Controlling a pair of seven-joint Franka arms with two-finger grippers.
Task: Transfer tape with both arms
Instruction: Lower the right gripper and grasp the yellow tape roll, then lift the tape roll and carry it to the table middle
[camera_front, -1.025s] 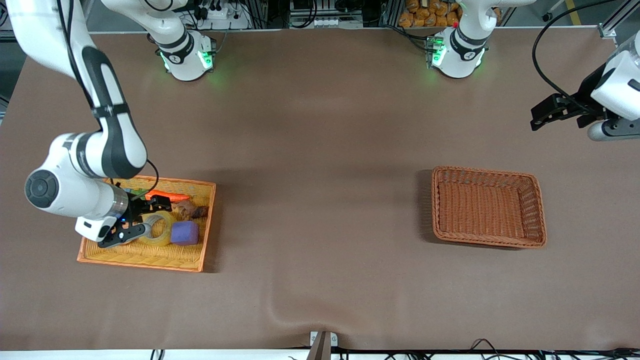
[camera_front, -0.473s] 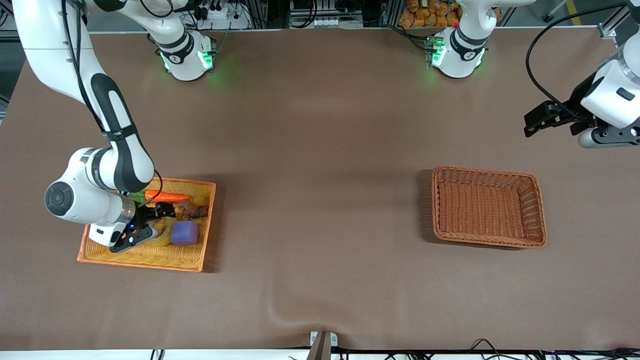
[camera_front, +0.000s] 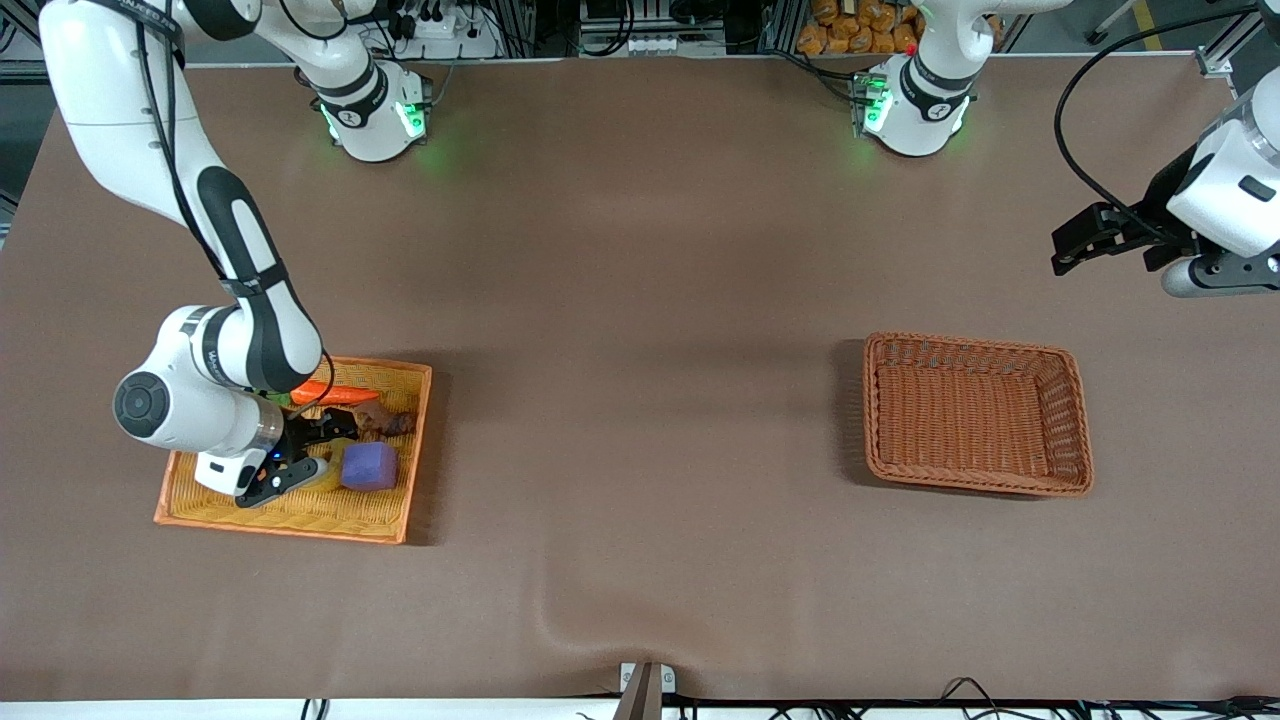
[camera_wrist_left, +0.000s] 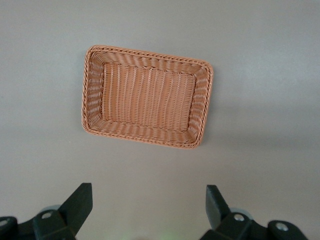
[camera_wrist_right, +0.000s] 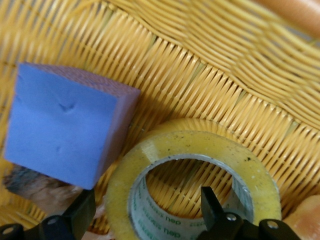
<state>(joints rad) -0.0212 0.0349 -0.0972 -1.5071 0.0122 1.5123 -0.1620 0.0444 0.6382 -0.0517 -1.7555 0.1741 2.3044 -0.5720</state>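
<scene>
The tape (camera_wrist_right: 200, 142), a yellowish translucent roll, lies flat in the yellow wicker tray (camera_front: 290, 515) beside the purple cube (camera_front: 370, 466). In the front view only an edge of the tape (camera_front: 328, 477) shows under my right gripper (camera_front: 312, 455). The right gripper (camera_wrist_right: 145, 207) is open and low in the tray. It straddles the roll's wall, one finger (camera_wrist_right: 210, 202) in the hole and the other (camera_wrist_right: 82, 212) outside it by the cube (camera_wrist_right: 65, 130). My left gripper (camera_front: 1075, 245) is open and empty, up over bare table at the left arm's end; it also shows in the left wrist view (camera_wrist_left: 148, 210).
An orange carrot (camera_front: 335, 394) and a brown lump (camera_front: 388, 423) lie in the tray, farther from the front camera than the tape. An empty brown wicker basket (camera_front: 975, 345) stands toward the left arm's end and shows in the left wrist view (camera_wrist_left: 145, 54).
The right arm has come down into the tray, bringing its open gripper down round the tape's wall. The left gripper has shifted slightly and stays open.
</scene>
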